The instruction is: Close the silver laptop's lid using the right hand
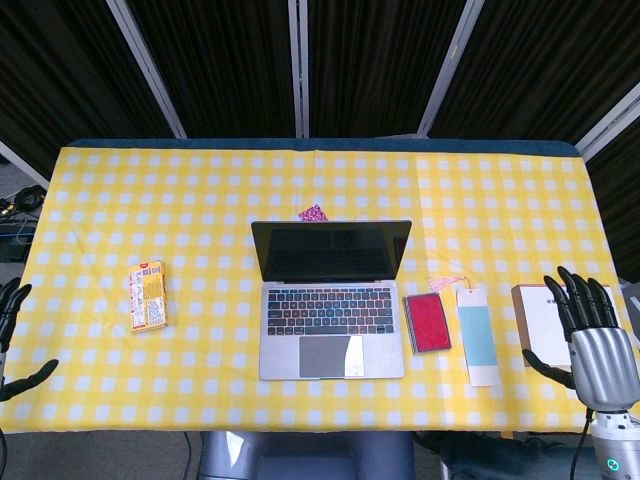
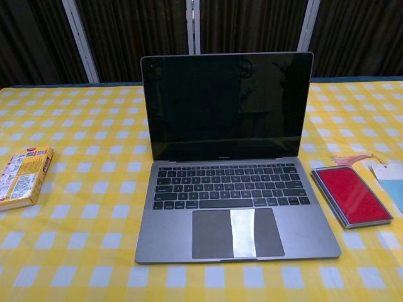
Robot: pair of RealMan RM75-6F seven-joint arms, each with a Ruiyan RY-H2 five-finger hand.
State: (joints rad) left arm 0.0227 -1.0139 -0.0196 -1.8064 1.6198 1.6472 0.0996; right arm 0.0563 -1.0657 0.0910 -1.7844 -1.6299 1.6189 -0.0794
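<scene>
Silver laptop (image 1: 331,305) stands with its lid upright and dark screen facing the robot, well to the left of the right hand (image 1: 594,336) and on the yellow checked tablecloth (image 1: 200,200). Right hand holds nothing; its fingers are spread and point away from the robot, at the table's near right corner, partly over a white box (image 1: 535,318). Between this hand and the laptop lie a pale blue bookmark (image 1: 477,335) with a pink tassel, nearest the hand, then a red notebook (image 1: 427,322) just beside the laptop's base. Left hand (image 1: 14,335) shows only partly at the far left edge, fingers apart, gripping nothing. A yellow snack packet (image 1: 148,296) lies between the left hand and the laptop. A small pink patterned item (image 1: 313,213) sits behind the lid.
</scene>
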